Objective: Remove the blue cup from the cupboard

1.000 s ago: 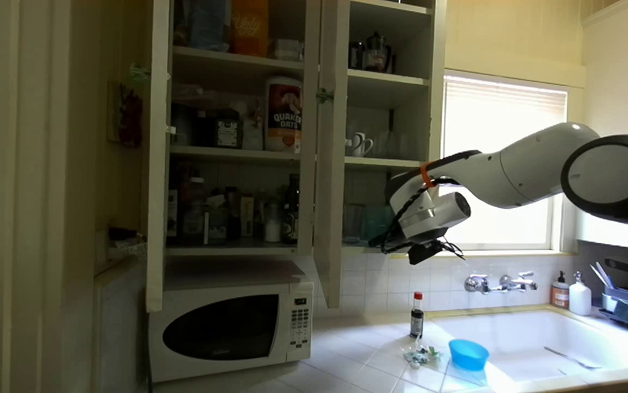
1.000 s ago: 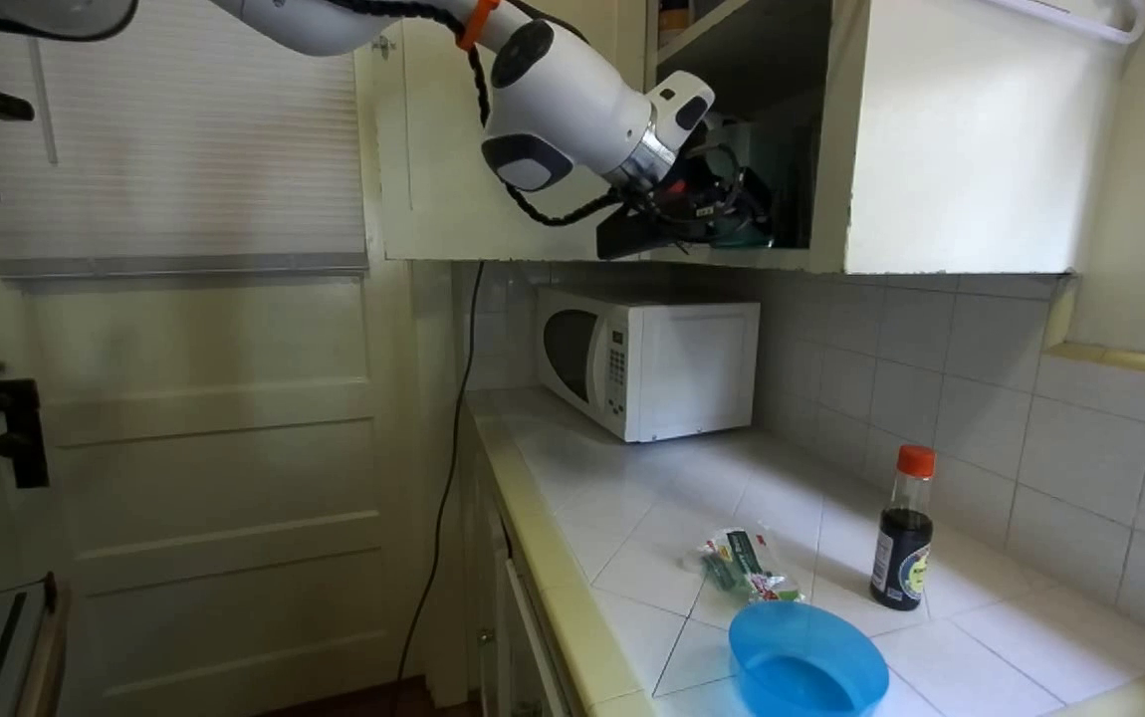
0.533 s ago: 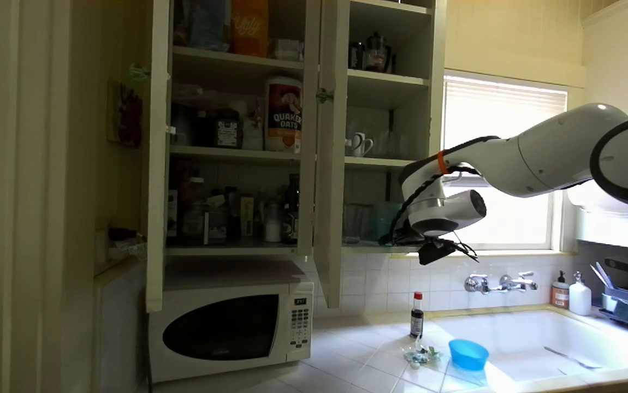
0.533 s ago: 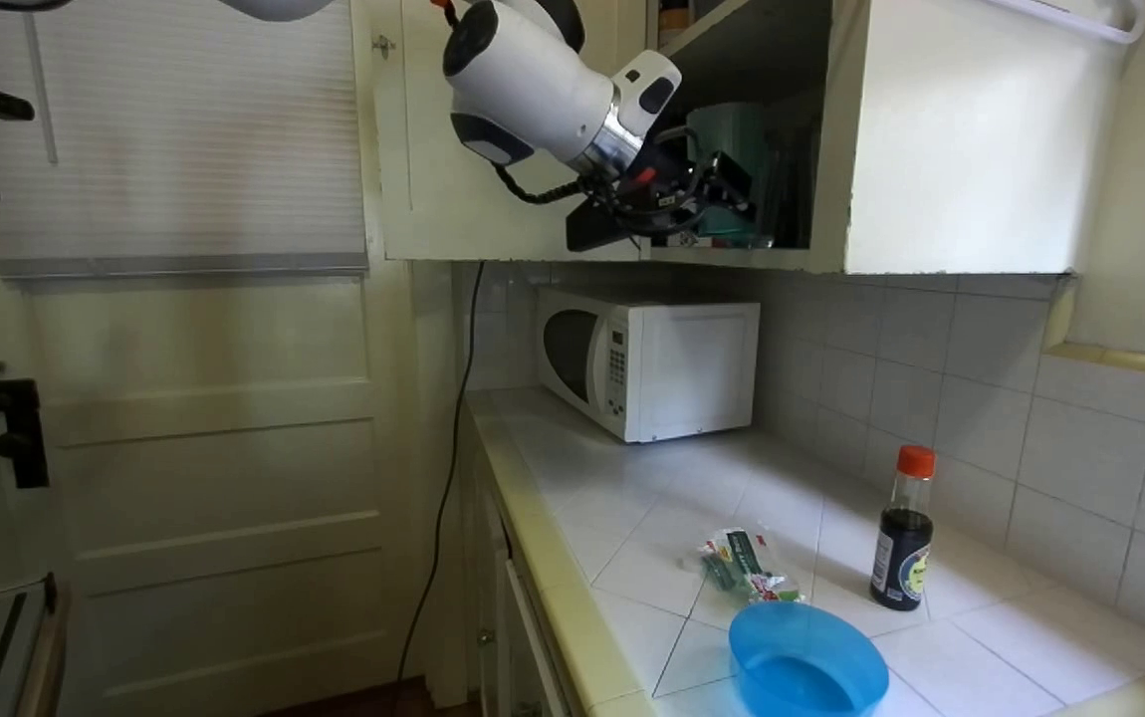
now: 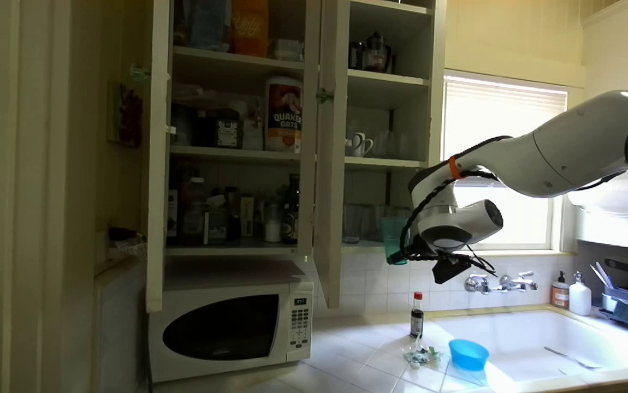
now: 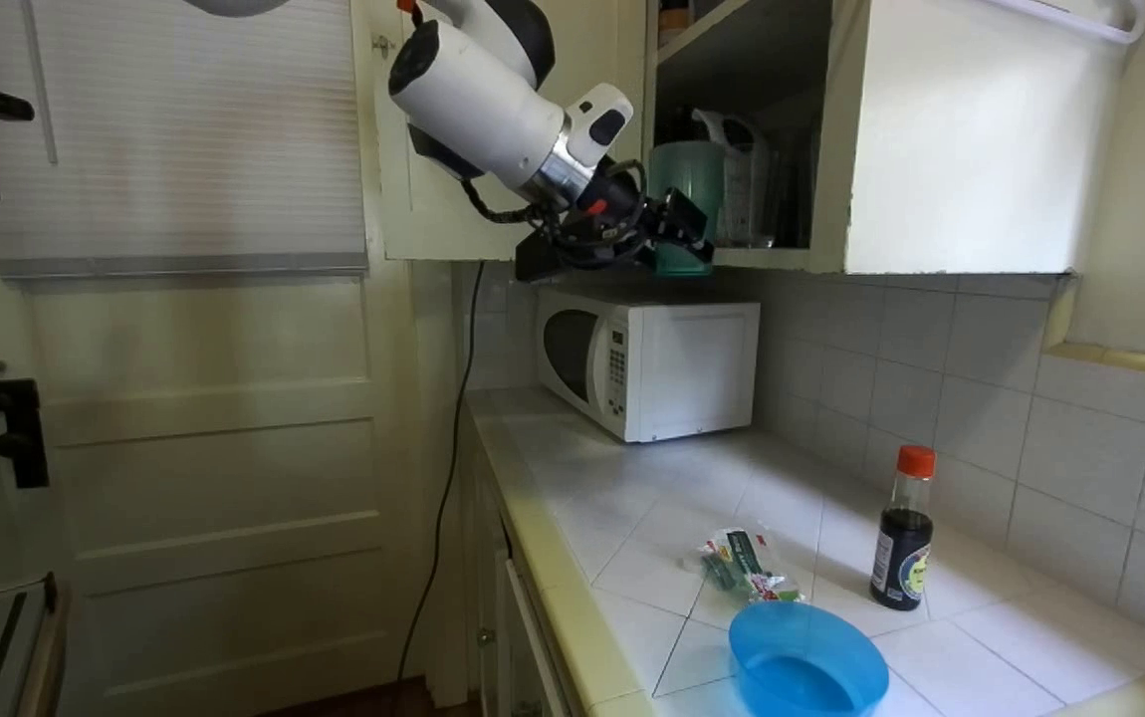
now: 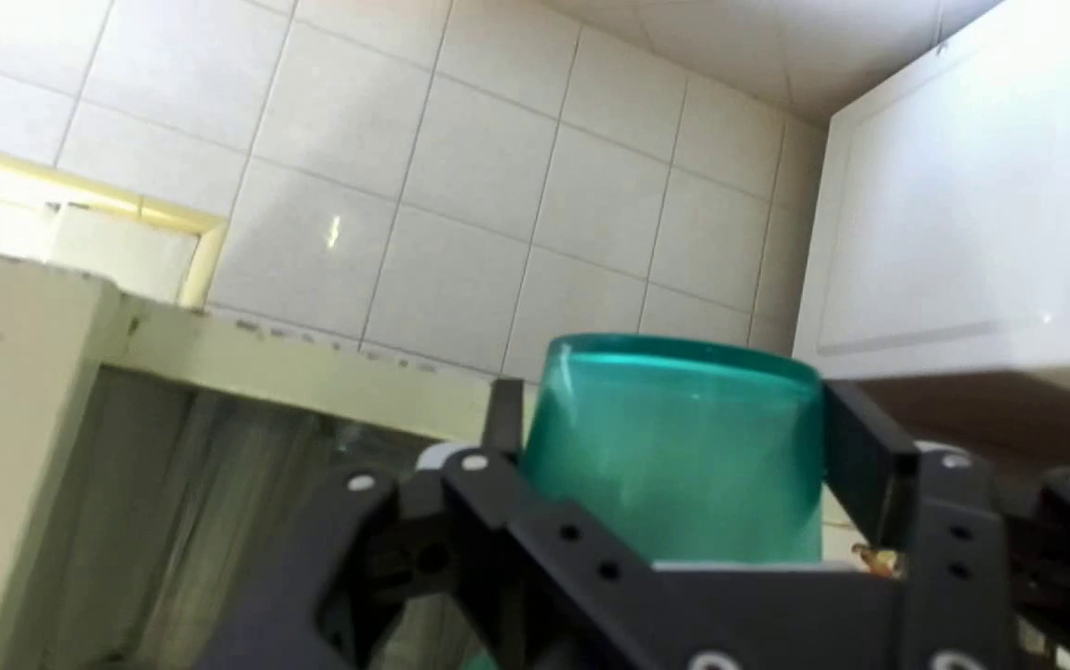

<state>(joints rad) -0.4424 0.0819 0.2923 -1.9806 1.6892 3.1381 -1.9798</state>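
Observation:
The blue cup [image 5: 395, 234], a teal see-through tumbler, is in my gripper [image 5: 403, 255], just in front of the cupboard's lowest shelf. In an exterior view the cup [image 6: 688, 171] is nearly upright, its base a little below the shelf edge, between the dark fingers of the gripper [image 6: 684, 231]. In the wrist view the gripper [image 7: 679, 419] has a finger on each side of the cup [image 7: 675, 465], and part of the cup is hidden behind the finger links. The white cupboard [image 5: 387, 79] stands open; its lower edge [image 7: 312, 368] shows in the wrist view.
An open cupboard door [image 5: 329, 218] is beside the cup. Clear glasses [image 5: 353, 221] stand on the lowest shelf. Below are the microwave [image 6: 697, 368], a red-capped bottle [image 6: 901, 558], a plastic packet [image 6: 742, 563] and a light-blue container [image 6: 806, 662] on the tiled counter. The sink [image 5: 532, 338] is beside them.
The gripper has drawn back out of the lowest shelf with the cup, and a little downward. The cup was inside the cupboard and now is in front of the shelf edge.

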